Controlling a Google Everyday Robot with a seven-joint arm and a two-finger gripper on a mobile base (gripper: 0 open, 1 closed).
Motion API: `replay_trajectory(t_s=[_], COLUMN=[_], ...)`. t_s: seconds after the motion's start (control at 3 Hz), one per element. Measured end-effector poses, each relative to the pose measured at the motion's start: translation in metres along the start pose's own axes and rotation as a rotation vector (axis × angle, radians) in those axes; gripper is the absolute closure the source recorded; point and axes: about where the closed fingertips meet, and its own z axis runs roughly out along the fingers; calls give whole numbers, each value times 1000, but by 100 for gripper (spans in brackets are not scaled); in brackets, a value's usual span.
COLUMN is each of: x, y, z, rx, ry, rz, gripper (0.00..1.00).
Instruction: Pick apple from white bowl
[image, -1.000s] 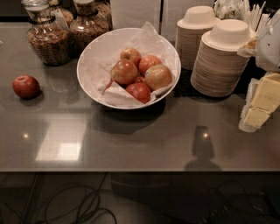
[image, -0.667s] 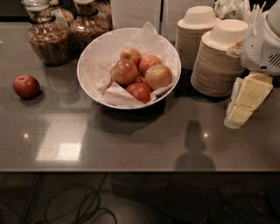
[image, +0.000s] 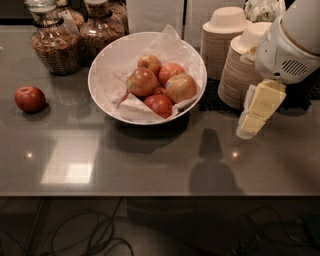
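Since paper (image: 165, 44) cradles the apple (image: 142, 81) in the white bowl (image: 101, 59), it rests steady; the gripper (image: 248, 126) hangs off to the bowl's right, and it is open.

One white bowl (image: 97, 70) — one pincer (image: 248, 127), at right

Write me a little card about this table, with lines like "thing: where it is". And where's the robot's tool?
table: grey and shiny
white bowl: middle back, paper inside, several apples in it
big apple: left of the pile, red over yellow-green
loose apple: alone, far left
jars: behind the bowl, left
paper bowl stacks: right of the bowl
tool: right of the bowl, over the table, holding nothing
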Motion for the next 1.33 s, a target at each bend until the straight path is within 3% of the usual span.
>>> replay_trajectory(t_s=[0.33,1.0,1.33], x=[-6,-58,-73], y=[-1,-17,-20], z=[7,36,41], rx=[-16,-24,-15], ry=[-40,-193,-247], rz=[13,1,0], gripper=[0,0,0])
